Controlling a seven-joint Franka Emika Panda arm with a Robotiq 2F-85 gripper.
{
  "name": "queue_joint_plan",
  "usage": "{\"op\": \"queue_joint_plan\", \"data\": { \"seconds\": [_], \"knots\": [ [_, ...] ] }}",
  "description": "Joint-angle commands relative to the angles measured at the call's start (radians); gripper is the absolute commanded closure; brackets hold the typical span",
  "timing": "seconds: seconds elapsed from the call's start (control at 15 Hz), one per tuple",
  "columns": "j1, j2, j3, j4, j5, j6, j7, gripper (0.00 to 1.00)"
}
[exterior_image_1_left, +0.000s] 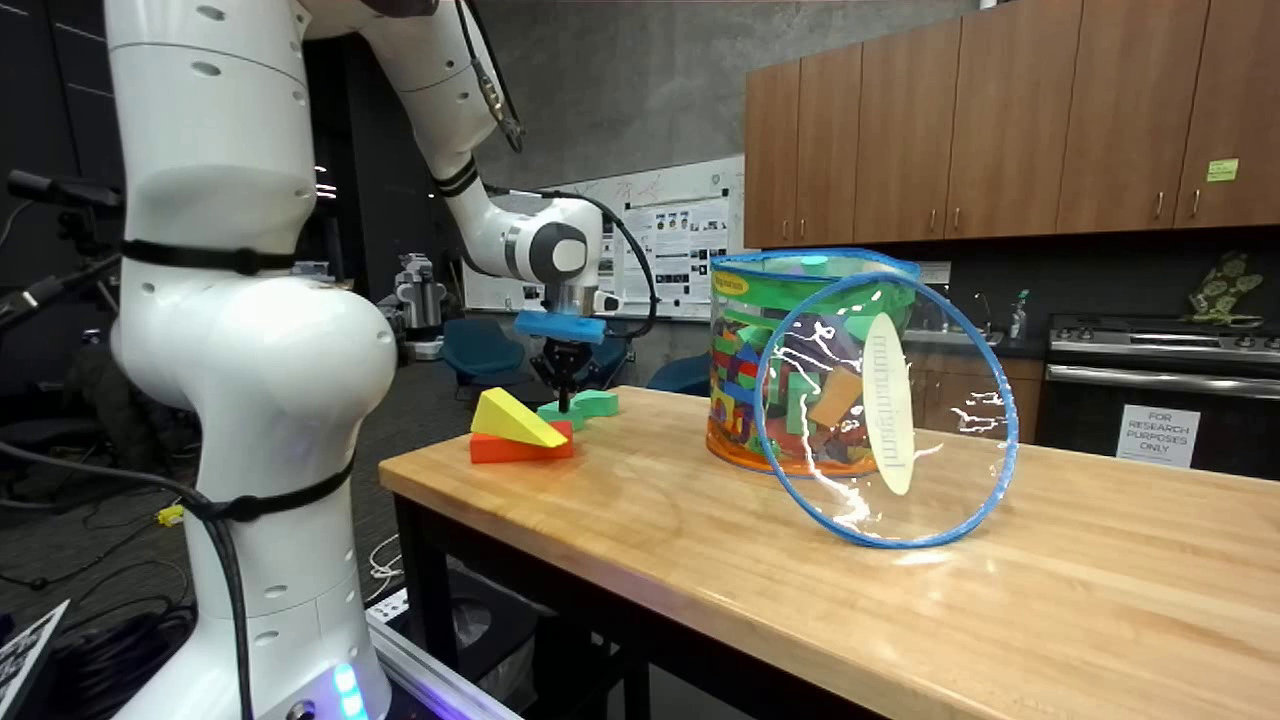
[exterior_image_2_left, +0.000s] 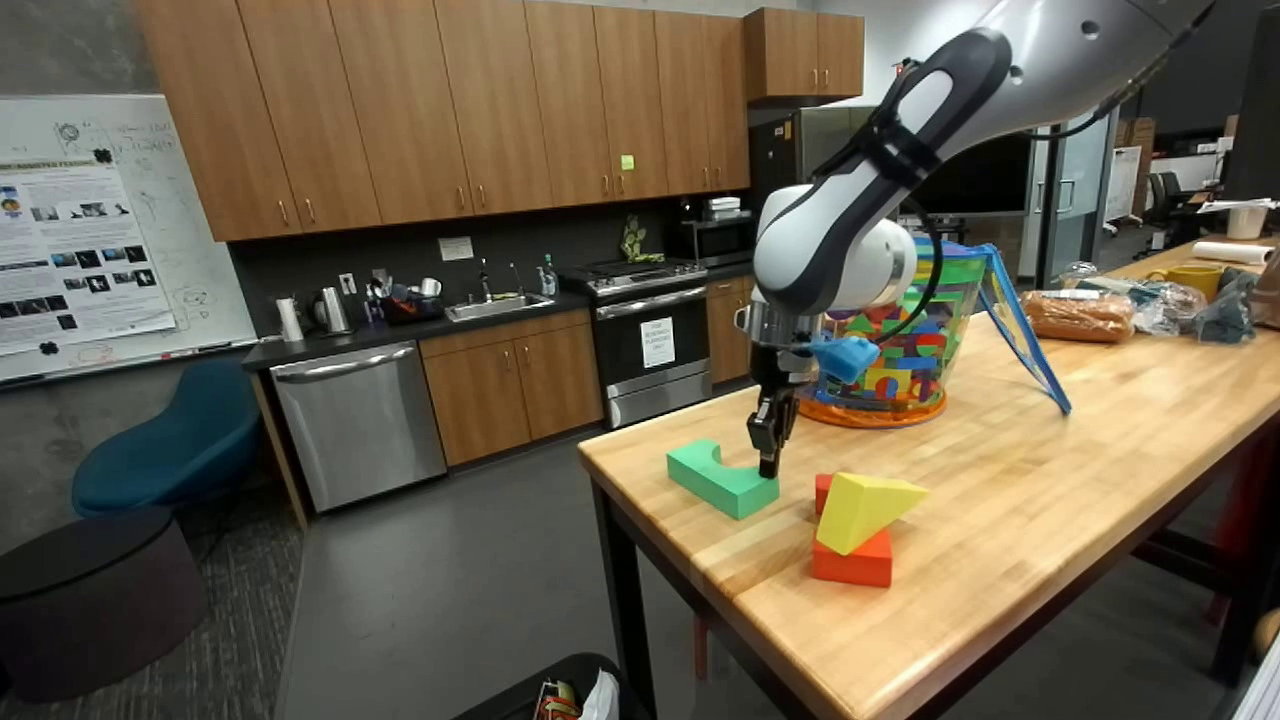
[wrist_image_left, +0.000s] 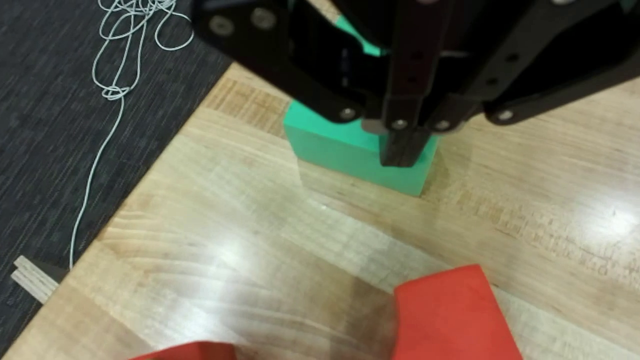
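Near one end of the wooden bench (exterior_image_2_left: 1020, 470) lies a green block (exterior_image_2_left: 720, 490), flat on its face, with a curved notch cut into one long side. At the top of one end of it are the jaws, pointing steeply downward and clenched together, tip against tip. Both exterior views put the tips over that end, to one side of the notch; whether they touch the block or stop just short of it cannot be told. From the wrist, the tips overlap the block's nearer end, and more green shows farther back, behind the jaws. The block is thus below the jaws rather than between them.

Near the green block but apart from it, a yellow wedge (exterior_image_2_left: 860, 512) rests on a red block (exterior_image_2_left: 853, 568); two red parts show at the bottom of the wrist view, and whether they are one piece is unclear. Farther along stands a clear container (exterior_image_1_left: 780, 290) full of coloured blocks (exterior_image_2_left: 885, 375), its round lid (exterior_image_1_left: 888, 410) hanging open beside it.
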Motion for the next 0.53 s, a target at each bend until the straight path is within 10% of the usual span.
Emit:
{"op": "queue_joint_plan", "data": {
  "seconds": [0.0,0.47],
  "knots": [
    [-0.006,0.025,0.003,-0.002,-0.008,0.056,0.001,1.0],
    [-0.045,0.068,-0.026,0.047,-0.078,0.132,0.042,1.0]
  ]
}}
